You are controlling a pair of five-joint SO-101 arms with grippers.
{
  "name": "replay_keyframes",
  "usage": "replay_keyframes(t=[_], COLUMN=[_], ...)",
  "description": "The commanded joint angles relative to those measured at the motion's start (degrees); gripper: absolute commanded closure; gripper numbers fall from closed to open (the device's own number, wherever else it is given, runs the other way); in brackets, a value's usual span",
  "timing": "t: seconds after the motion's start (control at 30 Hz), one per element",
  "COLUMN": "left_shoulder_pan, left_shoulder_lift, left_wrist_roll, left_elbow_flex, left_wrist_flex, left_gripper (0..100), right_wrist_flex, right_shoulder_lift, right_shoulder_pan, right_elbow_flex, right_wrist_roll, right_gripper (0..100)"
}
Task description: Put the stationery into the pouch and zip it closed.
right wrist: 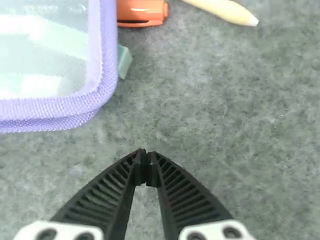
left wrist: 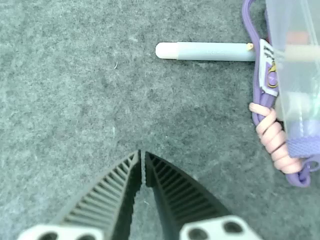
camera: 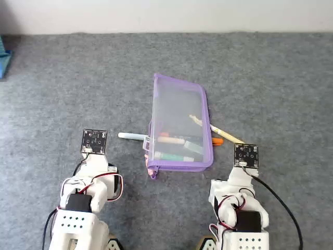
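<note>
On the grey carpet-like table cover (camera: 270, 78), a little ahead of the two arms and between them, lies the translucent plastic pouch with purple fabric edging (camera: 177, 104). Its long side runs away from the arms. At its nearest corner, on the left arm's side, a pink coiled cord (left wrist: 272, 135) hangs on a purple loop and rests on the cover.

The stationery lies under the near half of the pouch: a green marker (camera: 174, 155) and, just behind it, an orange-and-cream pen (camera: 170, 139). A cream-yellow pencil (camera: 223, 133) lies slanted, with one end under the pouch and the other out past the edge on the right arm's side. The end of an orange pen (camera: 217, 141) sticks out at the same edge, just beside it, and so does a small pale green piece (right wrist: 124, 61). How far the zip is drawn, I cannot tell.

On the left arm's side a slim light grey pen (camera: 132, 136) lies on the cover with one end at the pouch's edge. Whether it goes inside, I cannot tell.

The left claw (left wrist: 141, 156) hangs over bare cover, near the grey pen and the cord but apart from both. Its black ribbed fingers (left wrist: 112, 192) meet at the tips and hold nothing. The right claw (right wrist: 146, 154) is over the cover near the pouch's near corner on its own side, also with its tips together, holding nothing.

At the far end stands a pale wall (camera: 166, 15), with a blue object (camera: 3, 60) at the edge of the cover.
</note>
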Motion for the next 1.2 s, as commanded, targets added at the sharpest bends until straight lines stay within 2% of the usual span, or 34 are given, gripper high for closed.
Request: replay_keyframes(t=[0.0,0.07,0.17,0.23,0.33,0.53,0.67,0.9,1.17], left_shoulder_pan=[-0.09,-0.09,-0.09,-0.09,-0.09,-0.09,-0.09,-0.09,-0.09], left_shoulder_lift=[-0.62,-0.62,-0.62,-0.62,-0.62,-0.62,-0.62,-0.62,-0.62], left_wrist_roll=[-0.44,-0.44,-0.44,-0.44,-0.44,-0.44,-0.44,-0.44,-0.44], left_elbow_flex=[-0.40,-0.40,-0.40,-0.40,-0.40,-0.40,-0.40,-0.40,-0.40], left_wrist_flex=[-1.14,-1.14,-1.14,-1.14,-1.14,-1.14,-1.14,-1.14,-1.14], left_gripper=[99,99,99,99,99,99,99,99,99], right_wrist_flex=[-0.13,-1.54,-4.26,-6.81,-9.01,-7.25,-7.43,-8.40,-19.91], right_shoulder_lift=[0.13,0.13,0.13,0.13,0.75,0.75,0.75,7.25,36.09], right_shoulder_pan=[-1.01,-1.27,-2.86,-4.26,-6.90,-20.09,-24.04,-24.92,-24.92], right_elbow_flex=[0.97,0.97,0.97,0.44,-2.55,-5.19,-5.19,-8.09,-19.16], right_wrist_roll=[-0.26,0.97,10.20,12.75,11.78,4.57,4.31,5.98,4.66], right_gripper=[99.0,99.0,99.0,99.1,99.1,99.1,99.1,99.1,99.1])
